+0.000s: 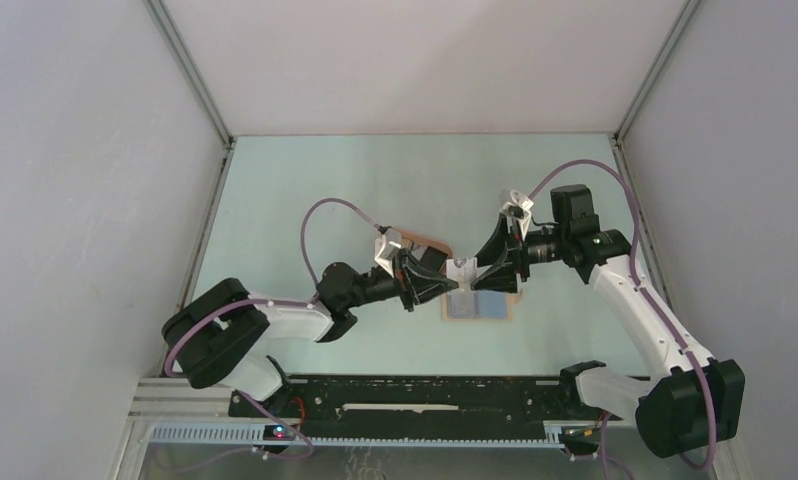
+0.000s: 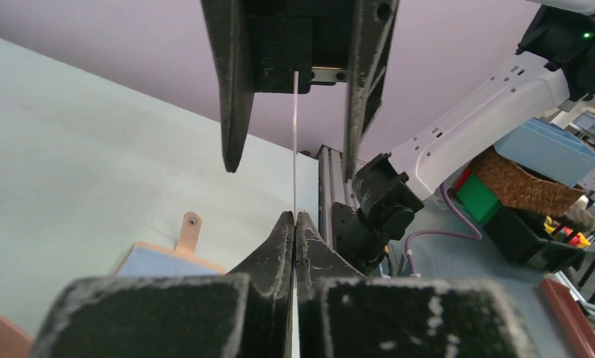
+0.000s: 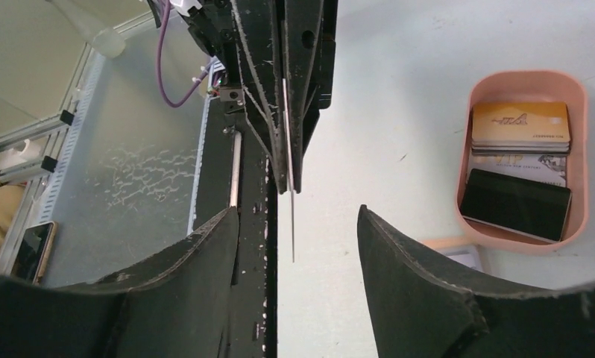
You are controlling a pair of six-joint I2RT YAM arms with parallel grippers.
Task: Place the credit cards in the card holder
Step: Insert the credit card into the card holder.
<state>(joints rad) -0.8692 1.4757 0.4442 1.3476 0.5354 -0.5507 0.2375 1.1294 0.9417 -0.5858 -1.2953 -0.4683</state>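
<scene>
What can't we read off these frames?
Card face: edge-on in both wrist views, held by left pincer.
Card holder: left wrist view, mostly behind the pincer's finger; contents unclear.
Tray stack depth: right wrist view, yellow card covers whatever lies beneath.

Print on the yellow card (image 3: 520,123) is too blurred to read

Left arm (image 1: 295,318), right arm (image 1: 655,325): white shell links, bulky black joint housings. Purple cables (image 1: 578,162) loop along each. White camera mounts (image 1: 516,207) at wrists. Right gripper (image 3: 296,212): black wedge fingers (image 3: 421,283), edges scuffed white. Green light (image 2: 584,34) on right arm's black housing.
</scene>
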